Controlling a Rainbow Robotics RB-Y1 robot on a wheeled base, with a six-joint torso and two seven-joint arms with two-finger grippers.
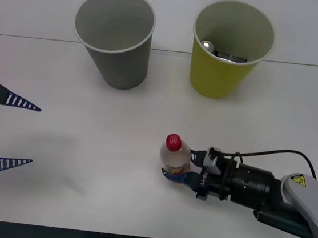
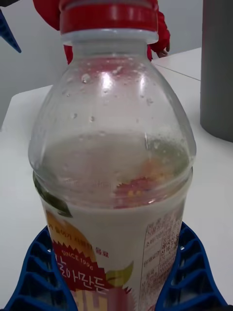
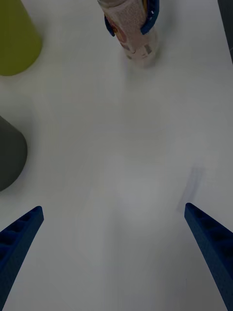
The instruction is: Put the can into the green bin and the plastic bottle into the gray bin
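Two bins beyond gripped bottle

In the right wrist view the bottle carries a label with the words "SINCE 1996" in small print, and under them large white Korean letters that look like "아만든", cut off at the edge. A panel of fine print runs down the label's side, too small to read. On the right arm sits a yellow triangular warning sign.
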